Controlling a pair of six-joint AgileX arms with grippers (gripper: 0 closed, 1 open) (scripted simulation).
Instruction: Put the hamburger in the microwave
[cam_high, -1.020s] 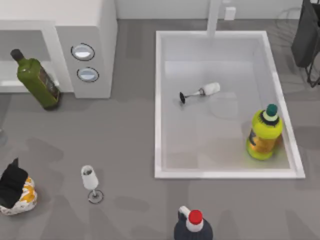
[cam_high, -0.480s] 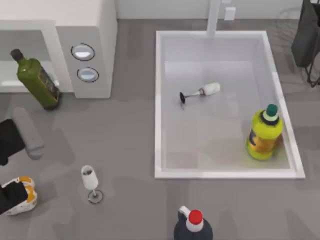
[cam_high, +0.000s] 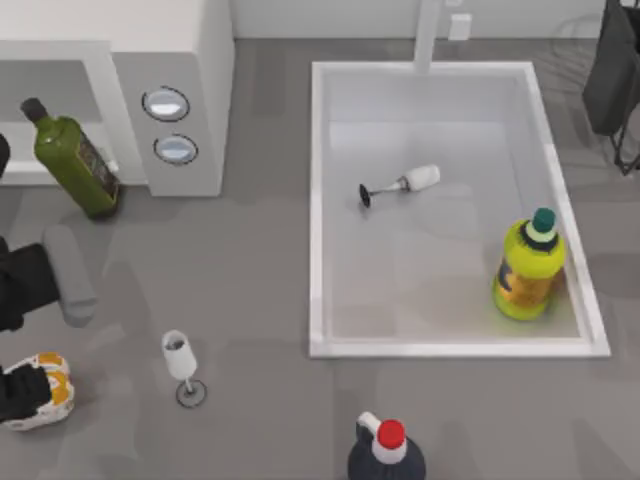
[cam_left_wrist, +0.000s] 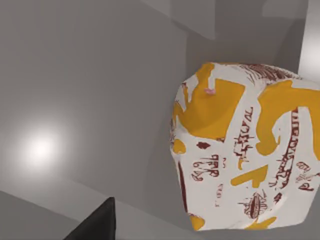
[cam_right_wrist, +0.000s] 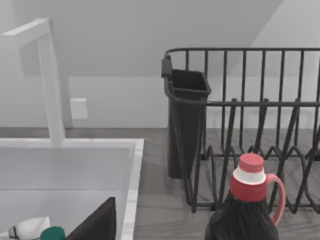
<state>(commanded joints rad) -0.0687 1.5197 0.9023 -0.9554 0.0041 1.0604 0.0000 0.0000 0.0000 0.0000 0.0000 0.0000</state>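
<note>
The hamburger (cam_high: 45, 392), a white lump with orange blotches, lies on the counter at the front left. My left gripper (cam_high: 18, 394) is down over it and open, its dark body covering the lump's left part. The left wrist view shows the hamburger (cam_left_wrist: 240, 150) close up beside one dark fingertip (cam_left_wrist: 100, 225). The white microwave (cam_high: 195, 70) with two round dials stands at the back left, its grey cavity (cam_high: 50, 95) facing the counter. One fingertip (cam_right_wrist: 100, 225) of my parked right gripper points towards the sink and the rack.
A green bottle (cam_high: 75, 165) leans in front of the microwave cavity. An upright wine glass (cam_high: 180, 360) stands right of the hamburger. The white sink (cam_high: 318, 200) holds a fallen glass (cam_high: 400, 183) and a yellow bottle (cam_high: 528, 265). A red-capped dark bottle (cam_high: 388, 450) stands at the front, a black rack (cam_high: 612, 70) at the back right.
My left arm has swung into view at the left edge, and the gripper has shifted down over the hamburger's left side. The hamburger has stayed in place.
</note>
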